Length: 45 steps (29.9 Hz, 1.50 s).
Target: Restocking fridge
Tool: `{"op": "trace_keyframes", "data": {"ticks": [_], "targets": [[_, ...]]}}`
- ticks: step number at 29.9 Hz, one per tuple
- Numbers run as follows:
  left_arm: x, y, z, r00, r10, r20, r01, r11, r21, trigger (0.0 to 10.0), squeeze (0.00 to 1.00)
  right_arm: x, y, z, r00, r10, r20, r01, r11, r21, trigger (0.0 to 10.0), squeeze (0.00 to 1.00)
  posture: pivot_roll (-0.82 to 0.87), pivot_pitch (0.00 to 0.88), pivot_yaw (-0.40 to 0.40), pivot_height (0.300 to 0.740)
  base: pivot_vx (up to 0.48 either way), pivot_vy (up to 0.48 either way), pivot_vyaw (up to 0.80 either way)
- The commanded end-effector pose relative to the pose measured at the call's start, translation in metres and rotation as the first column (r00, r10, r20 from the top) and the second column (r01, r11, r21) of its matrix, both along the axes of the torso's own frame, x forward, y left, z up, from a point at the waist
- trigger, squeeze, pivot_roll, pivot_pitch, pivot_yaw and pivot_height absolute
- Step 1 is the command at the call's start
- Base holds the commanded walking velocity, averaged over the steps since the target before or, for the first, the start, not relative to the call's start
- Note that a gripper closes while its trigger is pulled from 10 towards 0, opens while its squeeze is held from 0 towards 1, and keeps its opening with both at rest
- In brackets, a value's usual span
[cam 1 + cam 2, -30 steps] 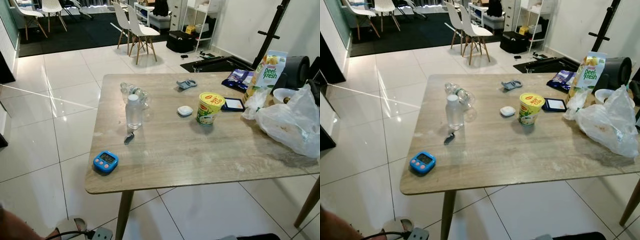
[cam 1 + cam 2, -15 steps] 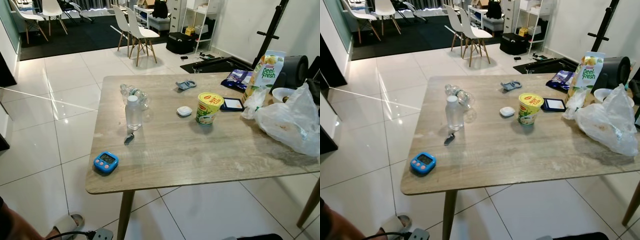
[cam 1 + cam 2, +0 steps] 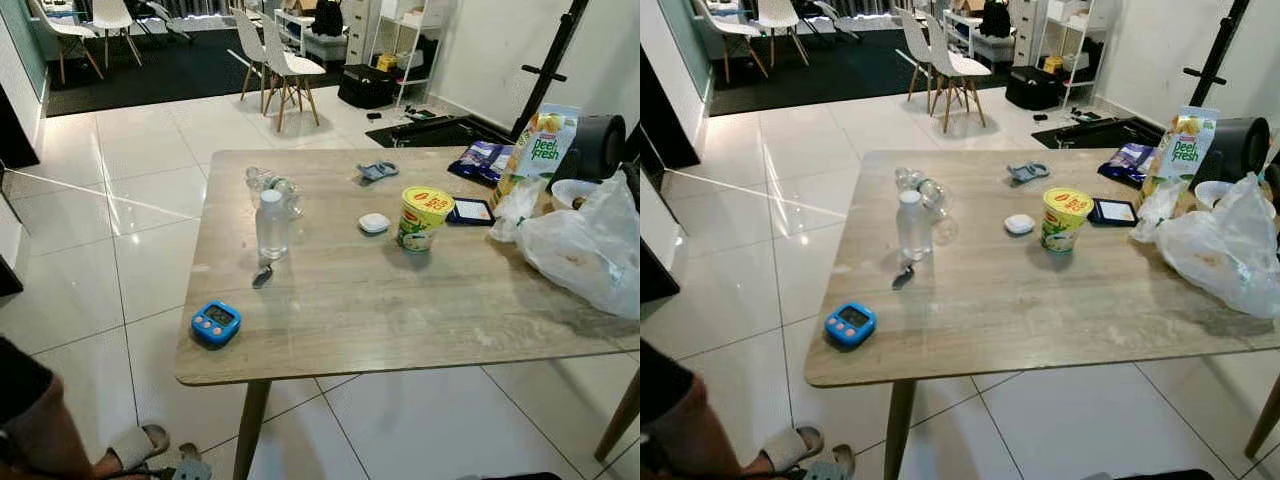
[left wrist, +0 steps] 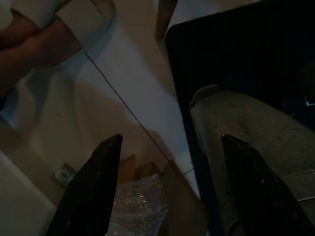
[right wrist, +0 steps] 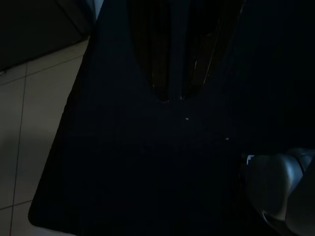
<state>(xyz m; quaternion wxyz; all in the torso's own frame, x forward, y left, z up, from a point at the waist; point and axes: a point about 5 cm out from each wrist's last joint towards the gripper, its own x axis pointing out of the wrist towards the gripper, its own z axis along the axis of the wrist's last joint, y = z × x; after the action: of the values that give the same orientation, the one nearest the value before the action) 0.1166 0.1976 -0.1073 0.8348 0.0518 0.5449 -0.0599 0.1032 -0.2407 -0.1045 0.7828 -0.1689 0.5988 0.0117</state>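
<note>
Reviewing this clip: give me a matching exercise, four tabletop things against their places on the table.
Things:
1. blue timer
2. upright water bottle
3. yellow cup
4. juice carton

Places:
A. far right of the wooden table, behind the white plastic bag
B. near the front left corner
C. mid-table, right of the small white case
D. left of centre, in front of a lying bottle

Pairs: 1-B, 2-D, 3-C, 4-A

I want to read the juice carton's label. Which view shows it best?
The left eye view: the juice carton stands upright at the table's far right, its "Peel Fresh" print legible. The right eye view shows it equally, slightly shifted. The wrist views look at dark floor.
</note>
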Motion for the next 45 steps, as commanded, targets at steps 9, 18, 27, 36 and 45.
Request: {"op": "trace_keyframes", "data": {"ticks": [9,18,27,36,45], "targets": [[0.012,-0.005,0.003,0.998,-0.058,0.011,0.058,0.998,-0.003,10.0,0.00,-0.003,-0.009,0.002,1.000,0.002,-0.003,-0.002,1.000,-0.025,10.0,0.00,0.06,0.000,-0.010,0.740,0.000,0.000,0.00],[0.013,0.000,0.004,0.997,-0.075,0.009,0.075,0.997,0.021,10.0,0.00,0.008,0.011,0.000,0.999,0.021,0.025,-0.022,1.000,0.017,10.0,0.00,0.05,0.000,-0.002,0.740,0.000,0.000,0.00],[0.007,-0.006,0.001,0.996,-0.089,-0.006,0.089,0.996,0.012,10.0,0.00,0.008,0.012,-0.001,0.999,0.050,0.015,-0.050,0.999,0.016,10.0,0.00,0.05,0.000,-0.010,0.740,0.000,0.000,0.00],[0.005,-0.005,0.000,0.996,-0.091,-0.014,0.092,0.995,0.025,10.0,0.00,0.005,0.007,-0.001,0.999,0.054,0.004,-0.054,0.998,-0.014,10.0,0.00,0.05,0.000,-0.009,0.740,0.000,0.000,0.00],[0.002,-0.004,-0.001,0.997,-0.068,-0.023,0.068,0.998,0.012,10.0,1.00,0.002,0.011,-0.002,0.997,0.074,-0.004,-0.074,0.997,-0.001,10.0,1.00,0.05,0.000,-0.011,0.740,0.000,0.000,0.00]]}}
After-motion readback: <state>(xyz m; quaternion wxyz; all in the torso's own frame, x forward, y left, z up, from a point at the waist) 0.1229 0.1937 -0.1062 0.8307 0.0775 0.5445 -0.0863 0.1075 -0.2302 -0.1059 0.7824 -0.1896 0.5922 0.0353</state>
